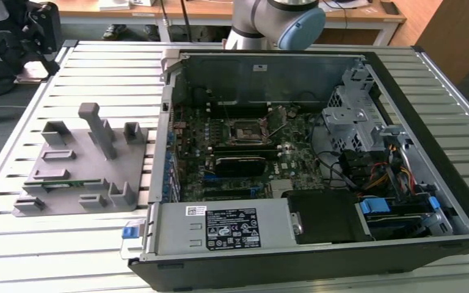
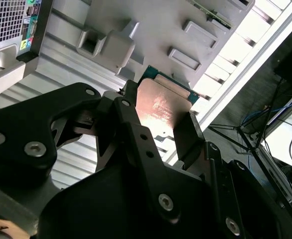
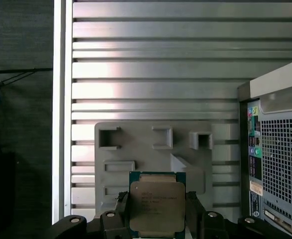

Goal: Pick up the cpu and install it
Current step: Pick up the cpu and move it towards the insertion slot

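Slatted aluminium table [image 1: 104, 67] carries an open desktop case [image 1: 267, 73]. Power-supply sticker [image 1: 232, 229]: white print on black, too small to make out. Grey moulded fixture [image 3: 151, 154] lies just beside the case. Gripper [image 3: 157, 211] sits over the fixture, its fingers [image 3: 121, 209] clamped on opposite edges of the cpu [image 3: 157, 199]. Cpu is square, with a pale metal lid, a green rim and faint illegible lettering, and is held apart from the fixture.

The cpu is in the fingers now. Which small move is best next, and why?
Probably carry the cpu toward the computer case: the fingers grip it over the grey fixture, and the socket sits inside that case.
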`<state>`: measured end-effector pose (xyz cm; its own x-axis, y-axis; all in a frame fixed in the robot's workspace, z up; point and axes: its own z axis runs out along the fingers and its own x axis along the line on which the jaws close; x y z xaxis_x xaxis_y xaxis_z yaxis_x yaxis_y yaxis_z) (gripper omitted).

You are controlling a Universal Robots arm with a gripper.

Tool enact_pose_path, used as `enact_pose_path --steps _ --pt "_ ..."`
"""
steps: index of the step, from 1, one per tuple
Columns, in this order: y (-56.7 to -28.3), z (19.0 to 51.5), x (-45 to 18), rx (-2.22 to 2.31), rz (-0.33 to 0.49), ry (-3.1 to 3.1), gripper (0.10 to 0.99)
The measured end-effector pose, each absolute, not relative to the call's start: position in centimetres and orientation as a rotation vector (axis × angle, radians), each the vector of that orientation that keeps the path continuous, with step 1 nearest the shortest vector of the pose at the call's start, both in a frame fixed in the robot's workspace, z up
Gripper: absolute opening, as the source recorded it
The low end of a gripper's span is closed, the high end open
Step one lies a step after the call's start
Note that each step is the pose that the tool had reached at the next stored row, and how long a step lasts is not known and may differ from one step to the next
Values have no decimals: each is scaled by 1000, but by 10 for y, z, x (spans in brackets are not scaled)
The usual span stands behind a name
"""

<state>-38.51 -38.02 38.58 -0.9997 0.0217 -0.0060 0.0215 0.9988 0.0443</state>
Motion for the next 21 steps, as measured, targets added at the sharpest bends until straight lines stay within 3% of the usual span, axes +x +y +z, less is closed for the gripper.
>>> enact_pose_path --steps 21 --pt "-376 386 -371 34 68 3134 537"
